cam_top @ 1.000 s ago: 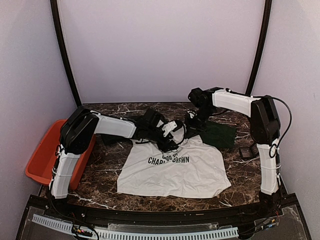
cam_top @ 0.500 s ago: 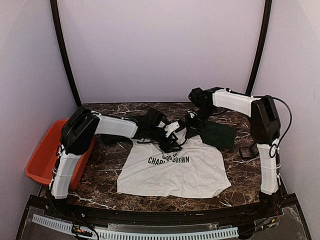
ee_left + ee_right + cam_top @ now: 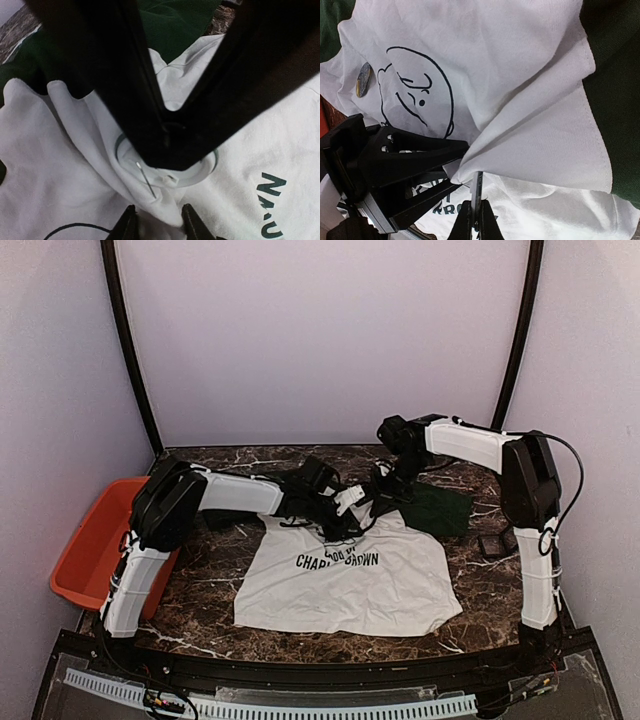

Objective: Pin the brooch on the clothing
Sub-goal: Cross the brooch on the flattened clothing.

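Right gripper [image 3: 167, 134] clamped on the brooch [image 3: 202, 171], pin [image 3: 146, 181] bare against a T-shirt [image 3: 60, 175] fold. Left gripper is closing on that fold. Risk: the pin may skid off slack cloth if the fold slips.

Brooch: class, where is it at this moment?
In the left wrist view the brooch sits mid-frame, pinched by the right gripper against a bunched fold of the white T-shirt.

Tally reads: 1 T-shirt [image 3: 350, 585] at centre, 1 round brooch [image 3: 197, 174], 1 small grey oval piece [image 3: 364, 79], 1 orange bin [image 3: 85, 560] at 9 o'clock, 1 dark block [image 3: 495, 543] at 3 o'clock, 2 tools: left tool [image 3: 159, 225], right tool [image 3: 474, 217].
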You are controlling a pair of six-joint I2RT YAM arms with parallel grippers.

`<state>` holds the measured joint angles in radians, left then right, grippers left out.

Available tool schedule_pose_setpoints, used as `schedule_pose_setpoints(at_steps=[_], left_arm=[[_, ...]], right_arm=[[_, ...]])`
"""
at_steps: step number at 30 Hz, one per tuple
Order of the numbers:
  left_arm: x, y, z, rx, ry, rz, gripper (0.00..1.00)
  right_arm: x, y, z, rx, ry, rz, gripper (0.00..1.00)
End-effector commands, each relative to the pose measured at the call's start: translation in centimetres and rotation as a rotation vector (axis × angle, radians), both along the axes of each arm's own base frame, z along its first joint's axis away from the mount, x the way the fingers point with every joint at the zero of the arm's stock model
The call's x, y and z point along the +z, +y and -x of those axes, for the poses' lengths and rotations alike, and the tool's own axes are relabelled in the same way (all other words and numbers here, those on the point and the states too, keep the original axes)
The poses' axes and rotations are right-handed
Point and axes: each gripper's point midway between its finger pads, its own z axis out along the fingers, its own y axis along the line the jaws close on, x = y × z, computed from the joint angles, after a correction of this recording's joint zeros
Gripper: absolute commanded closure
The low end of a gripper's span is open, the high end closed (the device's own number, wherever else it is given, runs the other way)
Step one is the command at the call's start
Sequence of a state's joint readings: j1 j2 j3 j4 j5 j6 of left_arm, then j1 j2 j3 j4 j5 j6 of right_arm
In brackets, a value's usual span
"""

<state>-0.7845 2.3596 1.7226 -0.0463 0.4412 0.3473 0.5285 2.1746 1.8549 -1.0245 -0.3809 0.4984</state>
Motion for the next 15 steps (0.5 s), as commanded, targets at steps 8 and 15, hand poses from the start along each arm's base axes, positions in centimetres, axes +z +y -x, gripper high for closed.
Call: schedule_pose_setpoints(at_steps=[8,15], left_arm=[[1.0,-0.1,0.1,0.008,-0.029,-0.005,0.99],[3.4,0.3,-0.1,0.004,-0.127,0.031,0.99]], right_arm=[[0.8,0.4,0.2,0.019,-0.014,-0.021,1.0],[0.1,0.6,0.6,0.032,0.008,-0.028,1.0]])
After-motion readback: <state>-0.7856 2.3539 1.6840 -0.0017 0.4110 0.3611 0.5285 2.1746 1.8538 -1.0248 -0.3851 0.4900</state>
